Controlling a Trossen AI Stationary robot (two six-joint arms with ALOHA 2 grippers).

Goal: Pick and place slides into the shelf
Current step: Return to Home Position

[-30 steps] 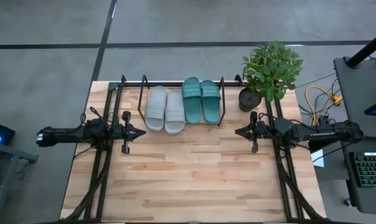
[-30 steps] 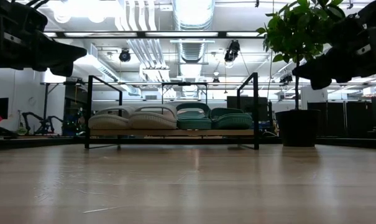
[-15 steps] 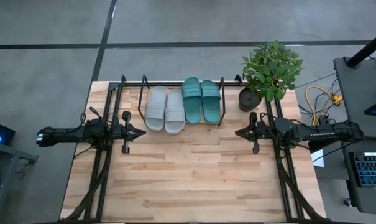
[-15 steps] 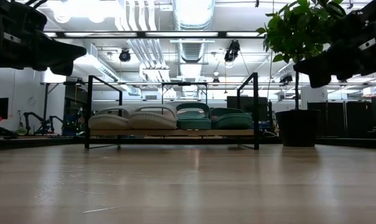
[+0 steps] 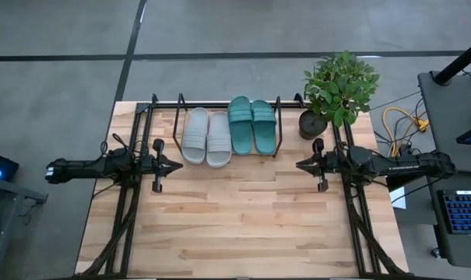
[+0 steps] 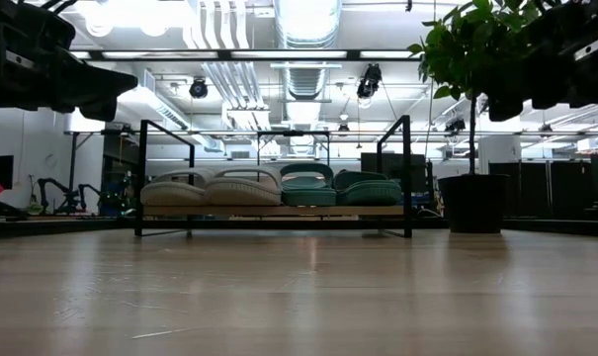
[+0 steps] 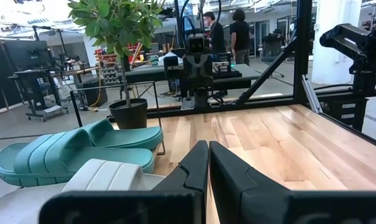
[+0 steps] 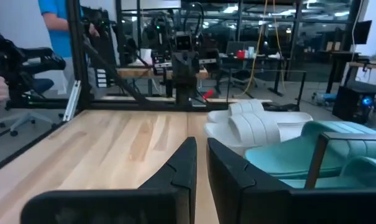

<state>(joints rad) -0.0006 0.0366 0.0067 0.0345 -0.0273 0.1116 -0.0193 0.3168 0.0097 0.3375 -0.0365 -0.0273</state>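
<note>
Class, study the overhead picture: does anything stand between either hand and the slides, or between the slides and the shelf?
Nothing visible does. The grey slides and green slides already lie side by side on the shelf. The left hand and right hand hang above the tabletop in front of the shelf's ends.

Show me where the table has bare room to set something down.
Free: the wide tabletop in front of the shelf, between the left gripper and right gripper. Crowded: the shelf, filled by four slides, and the back right corner with the potted plant.
</note>
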